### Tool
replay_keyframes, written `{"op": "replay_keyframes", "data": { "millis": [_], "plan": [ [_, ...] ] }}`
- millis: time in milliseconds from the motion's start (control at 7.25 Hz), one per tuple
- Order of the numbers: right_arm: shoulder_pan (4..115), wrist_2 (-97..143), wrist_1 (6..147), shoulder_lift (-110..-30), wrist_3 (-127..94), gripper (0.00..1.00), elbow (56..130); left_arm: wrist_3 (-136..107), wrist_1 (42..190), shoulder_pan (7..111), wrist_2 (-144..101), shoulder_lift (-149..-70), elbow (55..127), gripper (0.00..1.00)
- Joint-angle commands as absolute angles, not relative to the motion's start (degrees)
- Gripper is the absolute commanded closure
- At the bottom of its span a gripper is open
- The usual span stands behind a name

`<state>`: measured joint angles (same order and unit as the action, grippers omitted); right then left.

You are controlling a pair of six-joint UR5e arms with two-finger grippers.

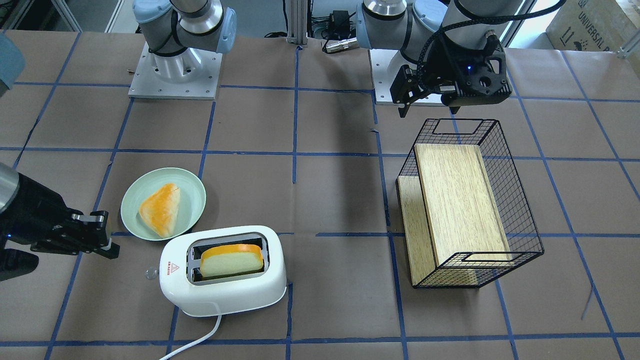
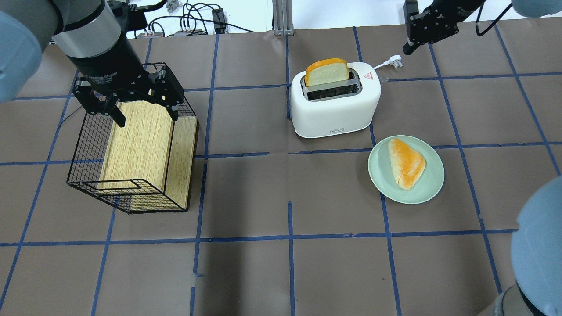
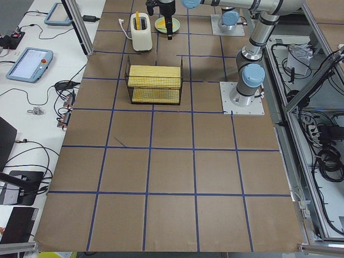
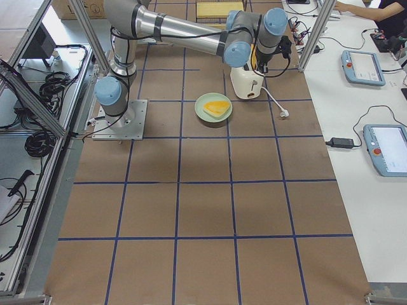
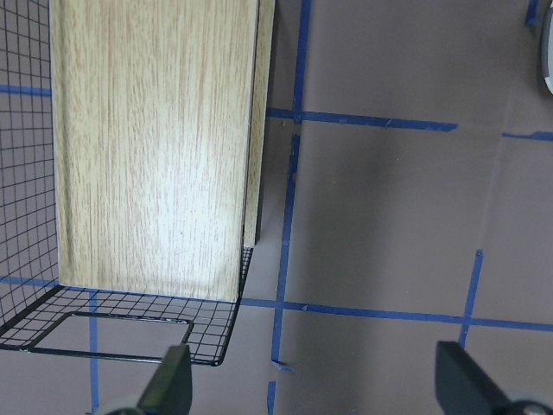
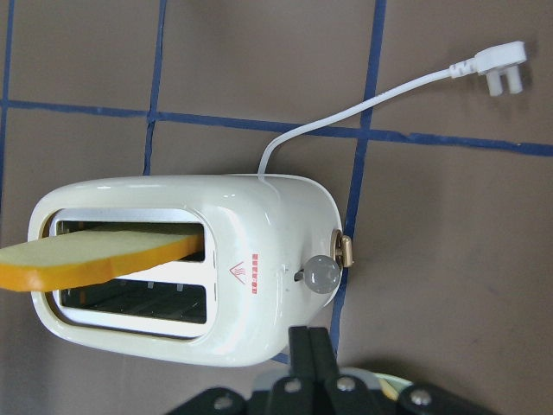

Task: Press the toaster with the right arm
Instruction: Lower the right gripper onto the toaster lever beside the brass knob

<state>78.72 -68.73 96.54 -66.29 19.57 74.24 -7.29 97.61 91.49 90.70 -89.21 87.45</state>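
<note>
The white toaster [image 1: 225, 295] stands on the table with a bread slice [image 1: 232, 260] upright in one slot. Its clear lever knob [image 1: 150, 273] sticks out of the end with the red triangle label. My right gripper [image 1: 107, 247] is shut and empty. It hangs a little away from that end, not touching the toaster. In the right wrist view the shut fingertips [image 6: 307, 341] lie just below the knob [image 6: 321, 275] and the toaster [image 6: 259, 216]. In the overhead view the right gripper [image 2: 408, 46] is beyond the toaster [image 2: 333, 114]. My left gripper [image 2: 145, 116] is open above the black wire basket [image 2: 88, 184].
A green plate [image 1: 195, 190] with a triangular bread piece [image 1: 160, 209] sits next to the toaster. The toaster's white cord ends in a loose plug [image 6: 501, 69]. The wire basket [image 1: 520, 210] holds a wooden board [image 1: 460, 200] on my left side.
</note>
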Motion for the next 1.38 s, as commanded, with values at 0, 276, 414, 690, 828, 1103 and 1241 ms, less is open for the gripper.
{"op": "replay_keyframes", "data": {
  "millis": [0, 276, 414, 690, 828, 1103, 1241],
  "plan": [
    [81.0, -68.6, 96.9, -61.7, 19.5, 0.98, 73.6, -7.3, 97.6, 91.5, 90.7, -89.2, 87.5, 0.0],
    [81.0, -68.6, 96.9, -59.9, 19.7, 0.98, 73.5, -7.3, 97.6, 91.5, 90.7, -89.2, 87.5, 0.0],
    [80.5, -68.6, 96.9, -59.2, 19.8, 0.98, 73.2, -7.3, 97.6, 91.5, 90.7, -89.2, 87.5, 0.0],
    [80.4, -68.7, 96.9, -59.1, 19.9, 0.98, 73.3, -7.3, 97.6, 91.5, 90.7, -89.2, 87.5, 0.0],
    [80.4, -68.7, 96.9, -59.1, 20.1, 0.98, 73.5, -7.3, 97.6, 91.5, 90.7, -89.2, 87.5, 0.0],
    [80.4, -68.7, 96.8, -58.6, 20.1, 0.98, 73.9, -7.3, 97.6, 91.5, 90.7, -89.2, 87.5, 0.0],
    [80.3, -68.8, 96.6, -58.4, 20.2, 0.98, 74.1, -7.3, 97.6, 91.5, 90.7, -89.2, 87.5, 0.0]
  ]
}}
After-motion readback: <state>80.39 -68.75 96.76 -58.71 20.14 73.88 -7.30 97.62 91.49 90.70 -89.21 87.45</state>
